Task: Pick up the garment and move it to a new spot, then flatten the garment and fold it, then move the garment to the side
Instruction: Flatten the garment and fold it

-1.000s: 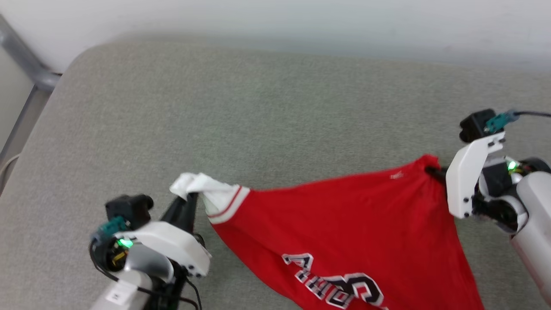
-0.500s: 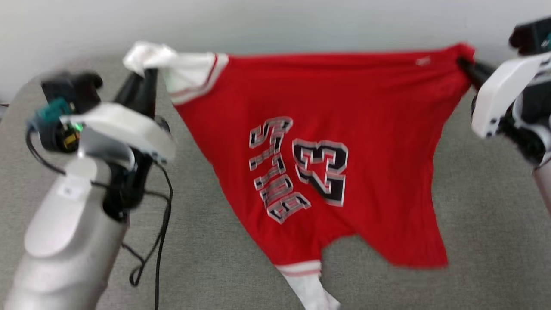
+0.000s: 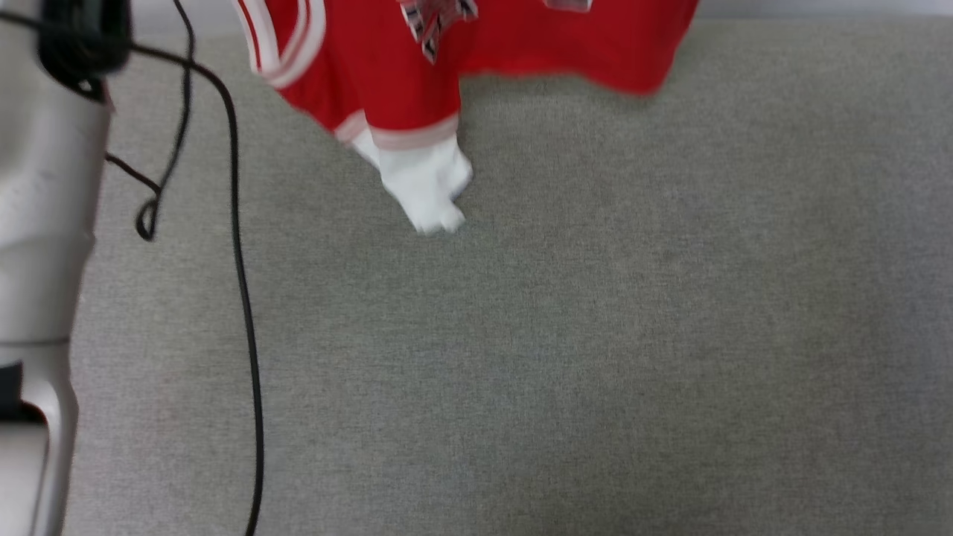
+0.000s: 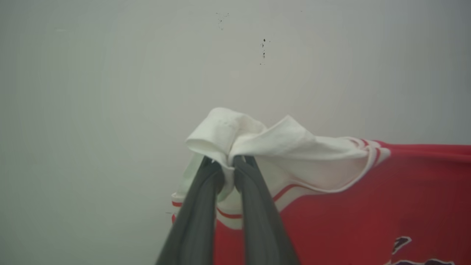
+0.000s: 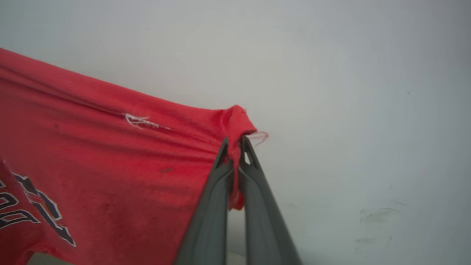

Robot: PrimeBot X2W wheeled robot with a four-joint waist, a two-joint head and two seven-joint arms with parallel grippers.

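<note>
The red garment (image 3: 417, 67) hangs from the top edge of the head view, its white sleeve (image 3: 424, 186) dangling just over the grey cushion (image 3: 566, 335). In the left wrist view my left gripper (image 4: 228, 163) is shut on the other bunched white sleeve (image 4: 257, 141), held up in front of a pale wall. My right gripper (image 5: 235, 141) is shut on a red corner of the garment (image 5: 110, 158), which stretches away to the left with black lettering at its lower edge. My pale left forearm (image 3: 37, 223) stands at the head view's left edge.
A black cable (image 3: 238, 246) loops down from my left arm over the cushion's left part. The pale wall (image 5: 349, 92) is close behind both raised grippers. The grey cushion stretches wide below the hanging garment.
Both grippers have lifted the garment from low over the cushion to high against the wall. The head view has tilted down, leaving the garment's lower part at its top edge.
</note>
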